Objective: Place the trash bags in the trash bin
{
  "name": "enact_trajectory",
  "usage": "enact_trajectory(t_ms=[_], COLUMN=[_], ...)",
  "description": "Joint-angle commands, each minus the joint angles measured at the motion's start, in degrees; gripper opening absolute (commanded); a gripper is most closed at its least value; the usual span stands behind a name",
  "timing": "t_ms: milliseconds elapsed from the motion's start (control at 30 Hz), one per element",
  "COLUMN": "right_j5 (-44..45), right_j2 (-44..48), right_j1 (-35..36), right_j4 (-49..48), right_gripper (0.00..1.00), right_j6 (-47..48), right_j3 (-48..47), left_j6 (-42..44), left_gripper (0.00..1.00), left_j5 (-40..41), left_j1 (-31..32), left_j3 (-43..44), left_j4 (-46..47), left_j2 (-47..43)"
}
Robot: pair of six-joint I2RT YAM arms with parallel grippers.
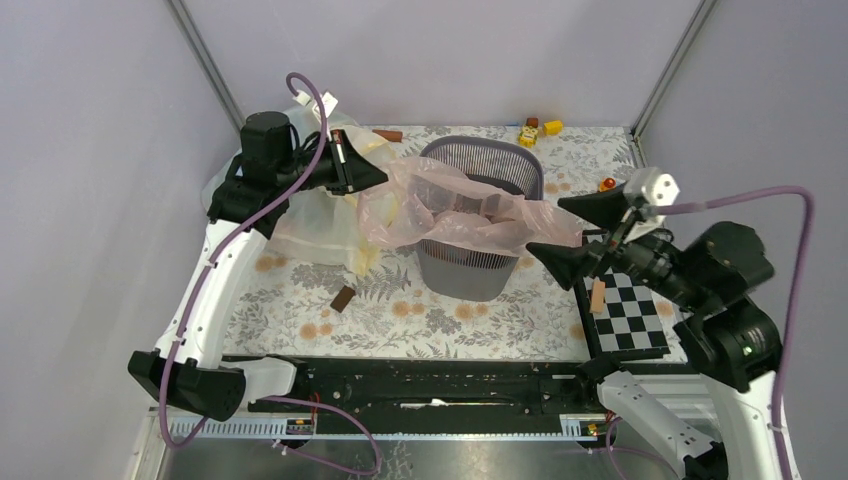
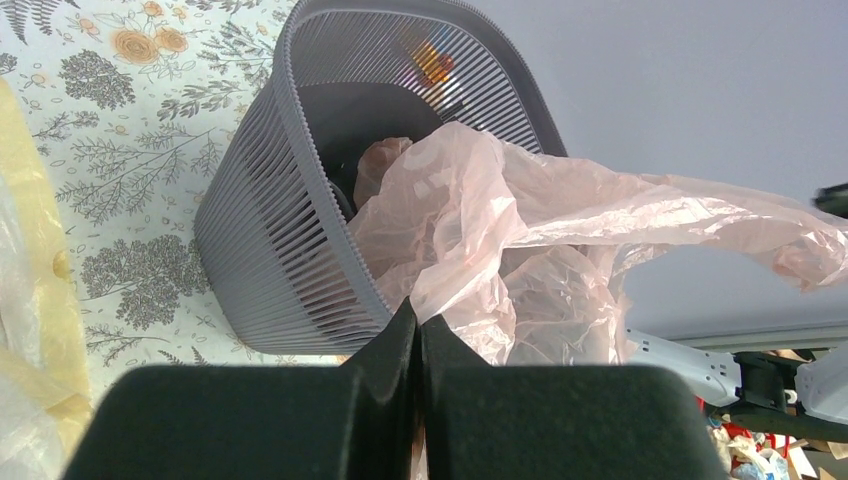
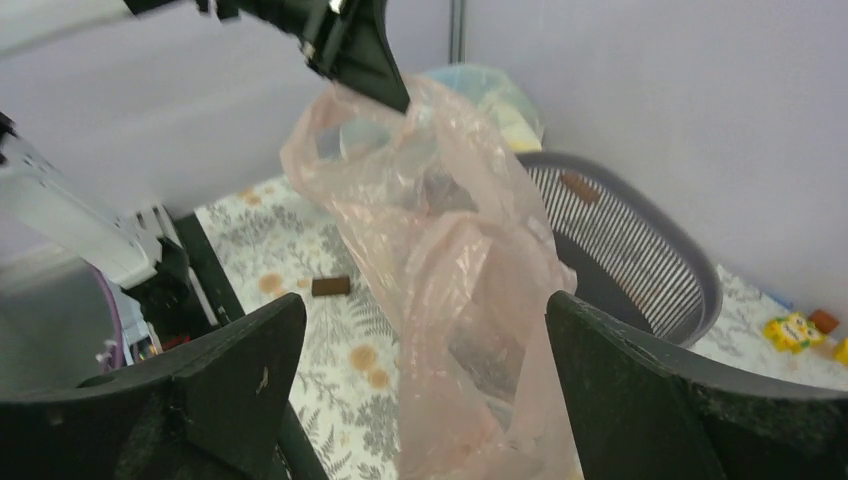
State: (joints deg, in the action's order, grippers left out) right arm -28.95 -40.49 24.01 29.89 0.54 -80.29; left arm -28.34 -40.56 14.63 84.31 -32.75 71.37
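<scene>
whitish bag (image 1: pixel 310 225) with a cream-yellow rim lies slumped at the left of the top view on the floral cloth (image 1: pixel 400 310), with a small brown block (image 1: pixel 343 299) just below it. over that bag the left gripper (image 1: pixel 375 175) has its 2 jaws clenched on a corner of the pink bag (image 1: pixel 450 215); the left wrist view shows the film pinched between the closed tips. the pink bag stretches across the mouth of the bin (image 1: pixel 470 270) at centre, part of it sagging inside and its right end reaching past the rim. there the right gripper (image 1: pixel 572 235) has its jaws spread wide, released, with the bag's edge between them but not held. a checkerboard (image 1: pixel 630 310) lies at lower right.
</scene>
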Motion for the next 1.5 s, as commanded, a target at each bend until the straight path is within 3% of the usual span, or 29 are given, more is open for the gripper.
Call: enact_trajectory(t_ms=[0, 67, 100, 200, 233, 267, 333, 567, 867, 1200, 1467], right_j5=[-0.8, 3.7, 5.2, 8.4, 9.5, 11.6, 16.2, 36.8, 43.7, 32.1, 27.0], right_j2=[-0.9, -1.6, -2.0, -2.8, -3.0, -3.1, -3.8, -13.6, -26.7, -36.0, -39.9], right_j1=[0.2, 0.2, 0.2, 0.2, 0.2, 0.2, 0.2, 0.3, -0.3, -13.5, -17.4], right_j4=[-0.8, -0.8, -0.8, -1.0, -1.3, -1.7, -2.4, 2.6, 8.3, 11.1, 10.0], right_gripper=[0.95, 0.87, 0.76, 0.26, 0.13, 0.06, 0.00, 0.00, 0.08, 0.10, 0.10], right_j6=[5.5, 5.8, 5.8, 4.5, 3.7, 2.1, -1.0, -12.8, -16.2, -18.1, -17.9], right_j3=[3.4, 3.8, 3.8, 3.2, 3.0, 2.8, 2.0, -4.3, -12.6, -16.8, -11.6], left_j6=[0.6, 0.9, 1.1, 1.5, 1.7, 2.0, 2.5, 4.1, 4.9, 3.1, 0.8], left_gripper=[0.00, 0.00, 0.00, 0.00, 0.00, 0.00, 0.02, 0.01, 0.01, 0.01, 0.02], left_j5=[-0.7, -0.7, -0.7, -0.7, -0.6, -0.1, 1.4, 7.5, 11.1, 9.8, 6.4], left_j1=[0.1, 0.1, 0.1, 0.1, 0.1, 0.1, 0.1, 0.1, 0.0, 0.0, 0.1], left_j3=[3.2, 3.9, 4.2, 4.7, 4.9, 5.2, 6.1, 12.2, 17.0, 28.7, 27.0], left_j4=[1.3, 0.5, 0.0, -0.7, -1.1, -1.4, -2.2, -5.8, -6.3, -6.5, -2.5], left_j2=[-1.0, -0.9, -0.9, -0.6, -0.7, -0.5, 0.1, 7.3, 17.5, 31.8, 38.4])
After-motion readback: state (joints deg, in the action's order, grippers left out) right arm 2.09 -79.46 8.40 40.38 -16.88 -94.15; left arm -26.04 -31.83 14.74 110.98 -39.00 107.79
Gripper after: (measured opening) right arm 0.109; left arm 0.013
